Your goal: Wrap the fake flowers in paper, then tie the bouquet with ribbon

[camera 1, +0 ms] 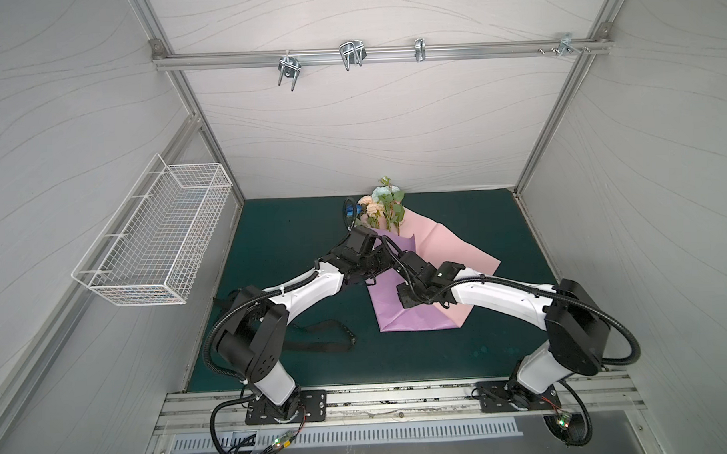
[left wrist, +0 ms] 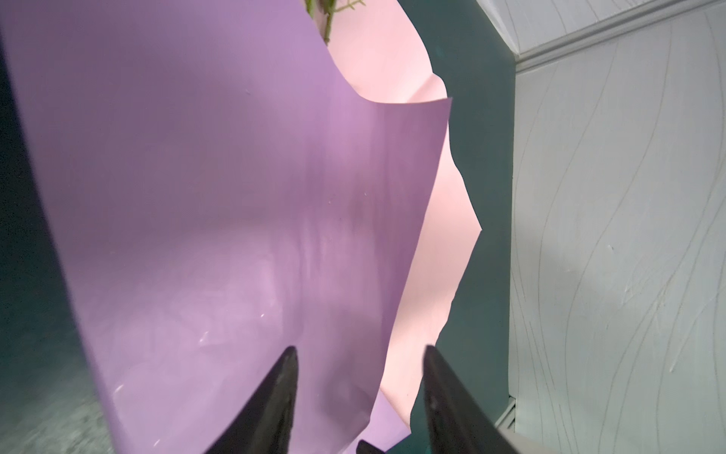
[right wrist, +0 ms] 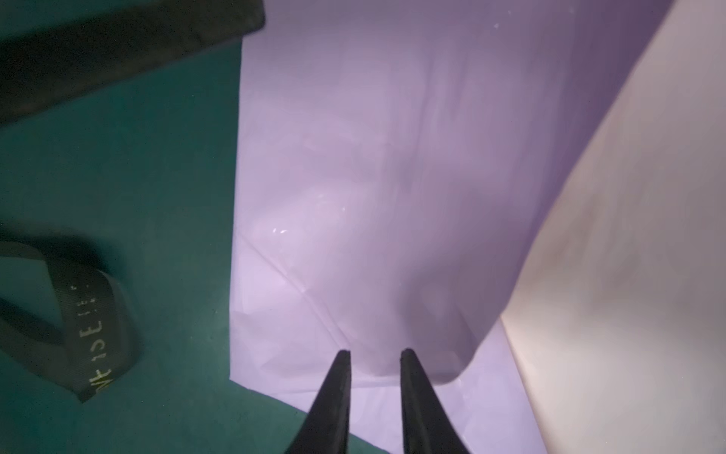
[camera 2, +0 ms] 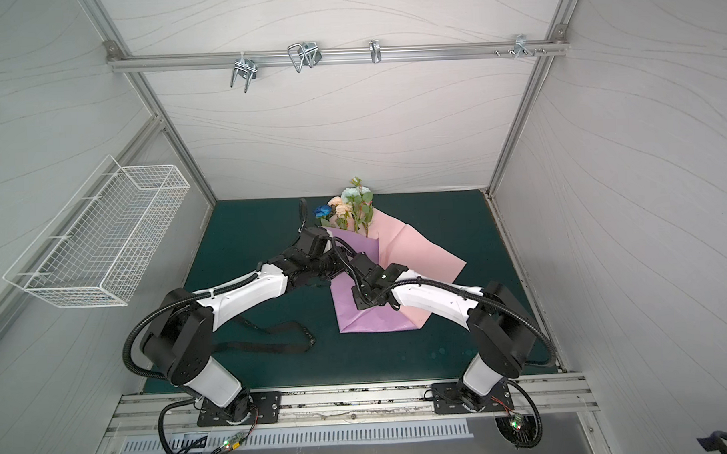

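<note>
- In both top views I find the bouquet of fake flowers (camera 1: 384, 206) (camera 2: 353, 207) at upper centre of the frame, near the back wall. Its blooms and leaves project past the upper edge of the wrapping paper sheet (camera 1: 413, 319), and its stems run under that sheet.
- The lilac face of the sheet is folded over the stems. A broad pink flap (camera 1: 449, 241) lies open to the right of centre on the green mat (camera 1: 295, 238).
- Left gripper (left wrist: 361, 393): in the left wrist view, at the lower centre of the frame, the jaws stand well apart over the lilac fold edge. I see nothing clamped between them.
- Right gripper (right wrist: 375, 389): in the right wrist view, at the lower centre of the frame, the jaws are released but only narrowly parted. They sit over the lilac surface with nothing pinched that I can see.
- The black ribbon with light lettering (camera 1: 316, 340) (right wrist: 90, 322) lies loose on the mat at lower left of centre, well apart from the bouquet.
- Progress, as I judge it: wrapping is partly done, with one fold made. Closing the pink flap, fetching the ribbon, passing it around the wrapped stems and knotting it all remain. Tying is not yet begun.
</note>
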